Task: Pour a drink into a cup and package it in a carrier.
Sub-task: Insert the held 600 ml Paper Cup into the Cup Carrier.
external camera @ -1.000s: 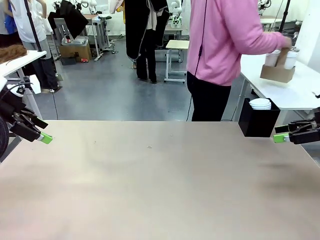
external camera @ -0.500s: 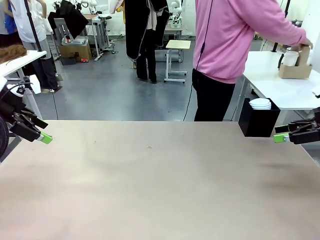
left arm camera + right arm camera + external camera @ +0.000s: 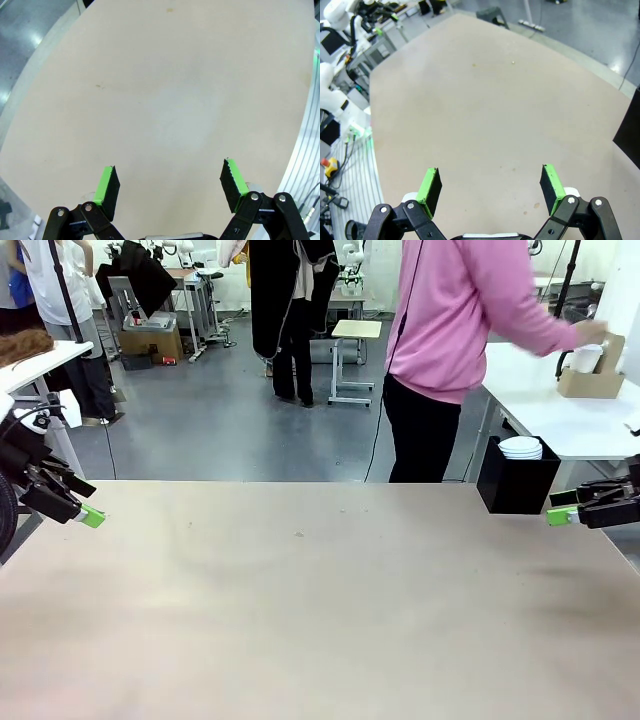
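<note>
On a white side table at the far right stands the brown cardboard carrier (image 3: 590, 383) with a white cup (image 3: 584, 359) in it. A person in a pink top reaches over to it with one hand. The drink is out of view. At the left edge of the beige table (image 3: 320, 590) my left gripper (image 3: 90, 515) hovers open and holds nothing. My right gripper (image 3: 560, 515) is open at the right edge, likewise with nothing in it. In the wrist views the left gripper (image 3: 170, 177) and the right gripper (image 3: 490, 182) have green pads spread wide over bare tabletop.
A black box (image 3: 517, 485) topped with white lids (image 3: 520, 447) stands at the table's far right corner, just left of my right gripper. Beyond the table are open floor, a small stool and other workbenches.
The person has stepped and reached to the right, moving the carrier with the cup farther right on the side table. Neither arm has moved.
</note>
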Controlling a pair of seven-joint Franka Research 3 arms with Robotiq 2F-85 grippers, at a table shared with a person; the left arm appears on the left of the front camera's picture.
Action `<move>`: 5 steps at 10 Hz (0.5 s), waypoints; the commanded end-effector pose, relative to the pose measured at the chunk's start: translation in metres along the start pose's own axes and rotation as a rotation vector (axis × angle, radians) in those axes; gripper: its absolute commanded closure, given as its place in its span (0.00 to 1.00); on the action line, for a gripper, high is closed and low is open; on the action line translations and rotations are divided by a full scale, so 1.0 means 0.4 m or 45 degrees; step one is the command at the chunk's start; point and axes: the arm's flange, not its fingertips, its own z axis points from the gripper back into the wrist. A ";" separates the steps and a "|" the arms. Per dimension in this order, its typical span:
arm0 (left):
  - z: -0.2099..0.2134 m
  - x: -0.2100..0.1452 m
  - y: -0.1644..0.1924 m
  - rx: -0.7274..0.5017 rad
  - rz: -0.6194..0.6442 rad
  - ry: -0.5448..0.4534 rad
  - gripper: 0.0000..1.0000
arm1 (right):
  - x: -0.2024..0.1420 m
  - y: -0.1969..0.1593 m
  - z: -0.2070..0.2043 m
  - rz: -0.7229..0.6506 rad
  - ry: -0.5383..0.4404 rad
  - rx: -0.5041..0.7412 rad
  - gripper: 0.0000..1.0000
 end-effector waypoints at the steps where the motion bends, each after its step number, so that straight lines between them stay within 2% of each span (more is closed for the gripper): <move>1: -0.003 -0.005 0.006 -0.013 -0.026 -0.023 0.00 | -0.002 0.001 0.000 0.010 -0.005 0.008 0.00; 5: -0.003 -0.005 0.006 -0.013 -0.026 -0.023 0.00 | -0.002 0.001 0.000 0.010 -0.005 0.008 0.00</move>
